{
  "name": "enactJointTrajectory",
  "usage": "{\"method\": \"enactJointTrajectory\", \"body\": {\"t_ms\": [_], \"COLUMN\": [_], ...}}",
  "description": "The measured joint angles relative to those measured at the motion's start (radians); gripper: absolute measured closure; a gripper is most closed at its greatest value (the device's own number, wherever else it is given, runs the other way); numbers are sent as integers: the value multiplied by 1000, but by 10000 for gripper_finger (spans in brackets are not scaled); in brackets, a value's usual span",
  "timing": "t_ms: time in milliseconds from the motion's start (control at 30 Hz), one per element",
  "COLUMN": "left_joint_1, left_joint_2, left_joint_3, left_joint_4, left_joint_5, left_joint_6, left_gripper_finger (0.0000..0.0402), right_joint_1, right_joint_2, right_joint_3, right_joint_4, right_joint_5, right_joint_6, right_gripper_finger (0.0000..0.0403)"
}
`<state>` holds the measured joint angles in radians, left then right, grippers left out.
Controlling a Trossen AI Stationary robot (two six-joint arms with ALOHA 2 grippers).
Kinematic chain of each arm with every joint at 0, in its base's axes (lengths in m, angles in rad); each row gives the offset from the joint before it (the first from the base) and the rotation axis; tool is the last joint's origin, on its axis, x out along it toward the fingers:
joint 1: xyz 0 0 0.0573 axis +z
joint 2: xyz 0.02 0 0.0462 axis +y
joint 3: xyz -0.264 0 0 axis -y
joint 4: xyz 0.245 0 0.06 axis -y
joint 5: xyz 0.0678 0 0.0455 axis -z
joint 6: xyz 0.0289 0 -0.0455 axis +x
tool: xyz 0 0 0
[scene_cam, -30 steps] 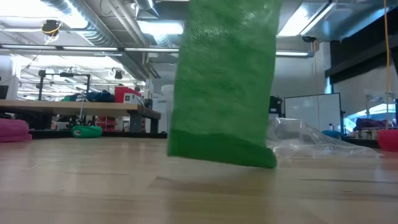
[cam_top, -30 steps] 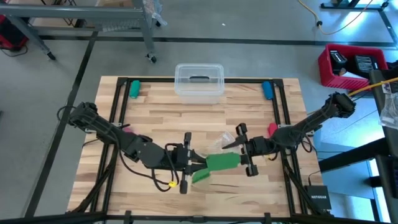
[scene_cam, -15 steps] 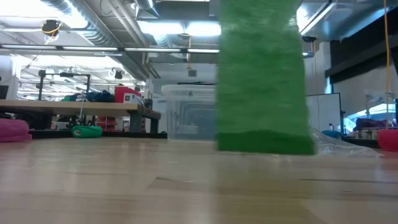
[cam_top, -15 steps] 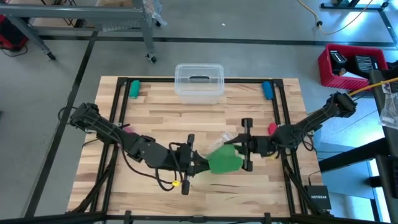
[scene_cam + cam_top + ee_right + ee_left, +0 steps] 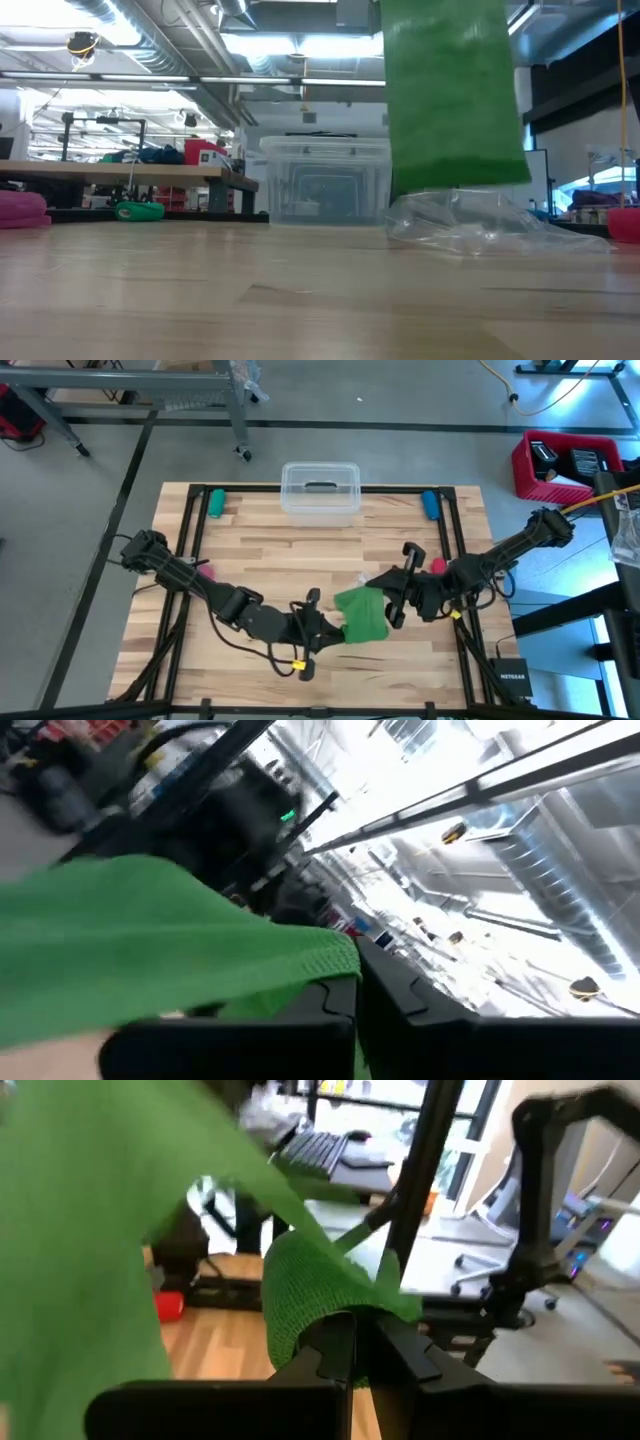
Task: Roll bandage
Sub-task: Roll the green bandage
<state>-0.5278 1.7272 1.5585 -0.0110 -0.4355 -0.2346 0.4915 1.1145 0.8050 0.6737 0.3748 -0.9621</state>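
Note:
The bright green bandage [image 5: 362, 615] hangs in the air between my two grippers, over the near middle of the table. In the low view the bandage [image 5: 455, 95] drops as a wide strip, and its lower end [image 5: 460, 175] is clear of the wood. My left gripper [image 5: 322, 628] comes in from the left and is shut on it. My right gripper [image 5: 387, 603] comes in from the right and is shut on it as well. My left gripper [image 5: 365, 1355] has the bandage wound over its shut fingertips as a curved band [image 5: 310, 1280]. The fingers point roughly level toward the table's right. The strip runs on from there, lifted clear of the table. My right gripper [image 5: 355, 995] holds the bandage by an edge [image 5: 325, 965] at its fingertips, coming from the table's right. One layer or several, I cannot tell. The fabric spreads away from the fingers and hangs clear of the table.
A crumpled clear plastic bag [image 5: 480, 225] lies under the bandage. A clear lidded box [image 5: 320, 490] stands at the far middle. A green roll [image 5: 216, 503] and a blue roll [image 5: 430, 505] lie at the far corners, and pink items [image 5: 437, 567] by the sides.
My right gripper has risen and rolled about its own axis. My left gripper has sunk a little and gone toward the near side. The bandage's lower end, which hung just above the table, is now higher, and the strip has shifted toward the right arm.

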Motion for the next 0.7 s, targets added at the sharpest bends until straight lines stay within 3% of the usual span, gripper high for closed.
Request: {"method": "enactJointTrajectory", "body": {"t_ms": [200,500,700], "left_joint_1": [-31,-84,-95], "left_joint_2": [5,5,-6], "left_joint_3": [0,0,0], "left_joint_4": [-59,-46,76], "left_joint_5": [2,-3,64], "left_joint_6": [-20,41,147], "left_gripper_finger": [391,391,391], "right_joint_1": [0,0,-1], "right_joint_2": [-29,-72,-64], "right_joint_3": [74,78,78], "right_joint_4": [-102,-243,-369], "right_joint_5": [15,148,150], "right_joint_6": [-31,-6,153], "right_gripper_finger": [400,399,398]}}
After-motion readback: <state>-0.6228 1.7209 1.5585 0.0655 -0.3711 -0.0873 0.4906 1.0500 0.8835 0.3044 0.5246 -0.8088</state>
